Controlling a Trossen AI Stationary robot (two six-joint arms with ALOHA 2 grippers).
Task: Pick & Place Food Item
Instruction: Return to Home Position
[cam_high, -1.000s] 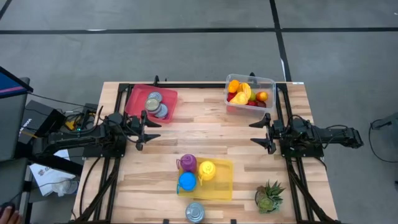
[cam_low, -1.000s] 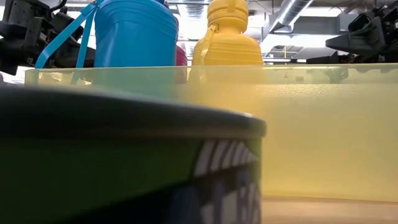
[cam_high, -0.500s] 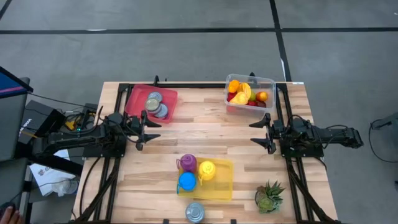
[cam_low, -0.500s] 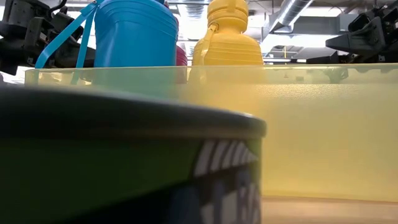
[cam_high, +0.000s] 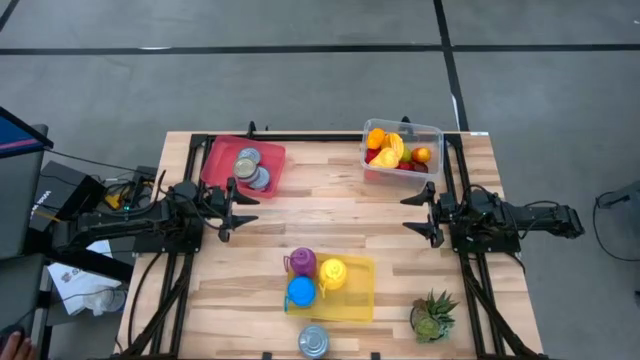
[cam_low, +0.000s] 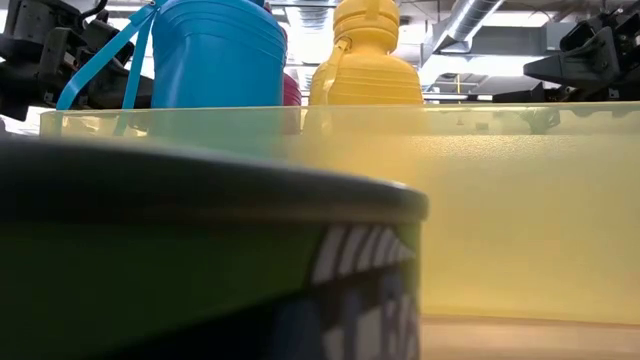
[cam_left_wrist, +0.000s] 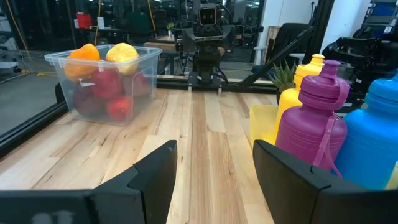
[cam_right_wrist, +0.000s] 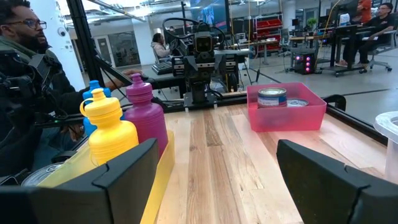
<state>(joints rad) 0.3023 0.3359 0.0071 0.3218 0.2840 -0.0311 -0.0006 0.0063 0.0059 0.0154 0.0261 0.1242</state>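
Observation:
A clear bin (cam_high: 402, 150) of oranges, lemons and red fruit (cam_left_wrist: 106, 81) stands at the table's far right. A red tray (cam_high: 244, 165) holding tin cans (cam_right_wrist: 272, 98) sits at the far left. My left gripper (cam_high: 238, 208) hovers level at the table's left side, open and holding nothing. Opposite it, at the right side, my right gripper (cam_high: 417, 215) is also open and holding nothing. Each gripper points toward the table's middle, the left one close to the tray and the right one close to the bin.
A yellow tray (cam_high: 345, 290) near the front middle holds a purple bottle (cam_high: 301, 262), a yellow bottle (cam_high: 332, 272) and a blue bottle (cam_high: 301, 291). A tin can (cam_high: 313, 341) stands at the front edge, a small plant (cam_high: 433, 317) at the front right. A person (cam_right_wrist: 25, 68) sits beyond the table.

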